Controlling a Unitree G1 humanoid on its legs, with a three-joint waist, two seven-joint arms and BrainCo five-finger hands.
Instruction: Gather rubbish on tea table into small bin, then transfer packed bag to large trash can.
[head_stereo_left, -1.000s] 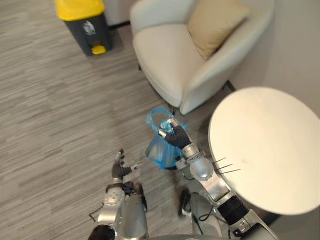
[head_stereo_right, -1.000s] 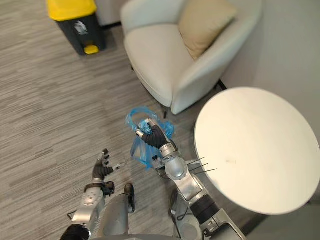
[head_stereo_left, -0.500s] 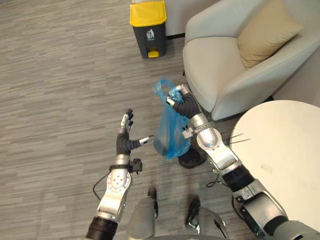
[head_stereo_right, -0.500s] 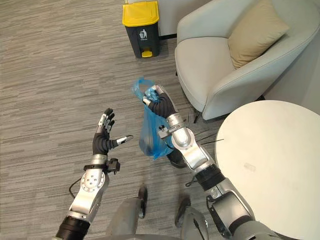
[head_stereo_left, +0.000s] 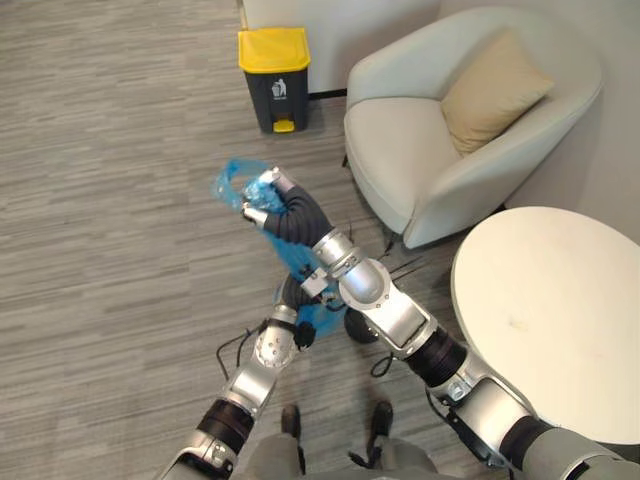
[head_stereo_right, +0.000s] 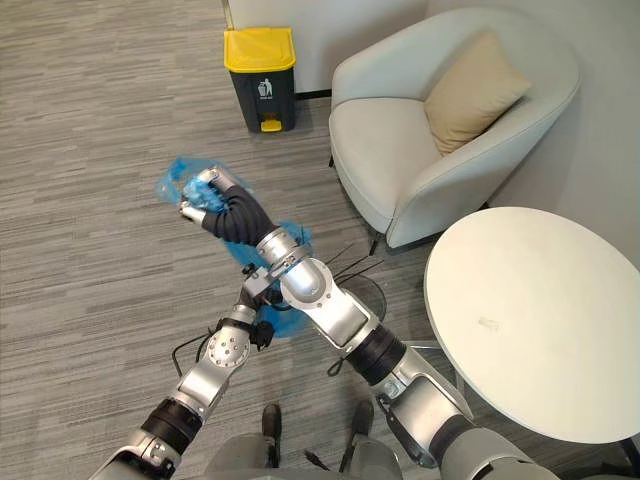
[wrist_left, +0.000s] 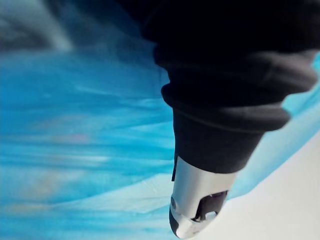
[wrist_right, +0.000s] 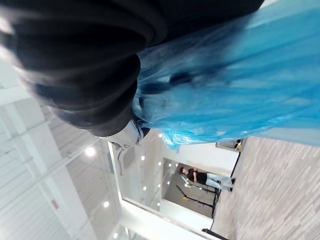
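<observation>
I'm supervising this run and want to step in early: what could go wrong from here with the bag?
1. The right hand grips only the bunched top of the blue plastic bag; it could slip or tear.
2. The bag's body hangs between the crossed arms, close to the left hand, and may snag.
3. The yellow-lidded dark bin looks closed, so the bag cannot simply be dropped in.

Blue bag (head_stereo_left: 232, 183), yellow-lidded grey bin (head_stereo_left: 274, 78), cream armchair (head_stereo_left: 400, 140), tan cushion (head_stereo_left: 495, 90)
</observation>
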